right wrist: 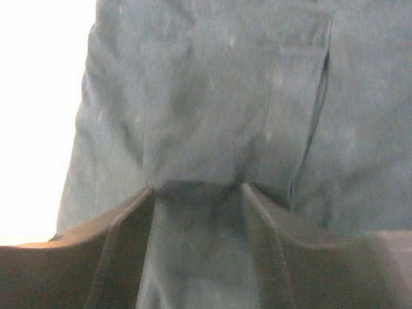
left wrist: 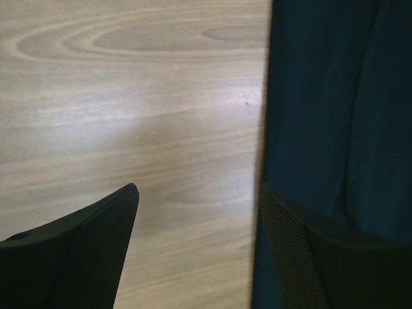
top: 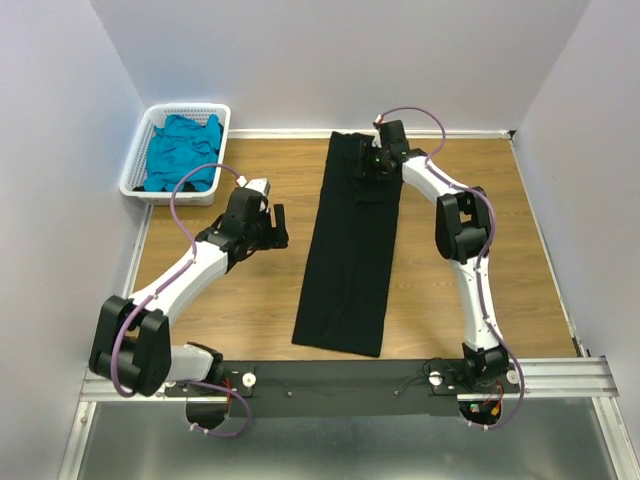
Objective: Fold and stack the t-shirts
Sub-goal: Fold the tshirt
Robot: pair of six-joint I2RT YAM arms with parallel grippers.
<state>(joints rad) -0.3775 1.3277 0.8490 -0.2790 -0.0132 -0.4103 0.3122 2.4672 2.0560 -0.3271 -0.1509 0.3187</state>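
On the table (top: pixel 250 300) the black tee (top: pixel 350 250) is laid as a long narrow strip from the near edge to the far edge. In the basket (top: pixel 135 188) at the far left corner the teal tee (top: pixel 180 150) is crumpled. Both are judged light, soft and limp, so a strip end is best taken at its corners. The left gripper (top: pixel 277 222) is held wide open just beside the strip's left edge. The jaws of the right gripper (top: pixel 372 160) are parted over the far end, the cloth seemingly not pinched.
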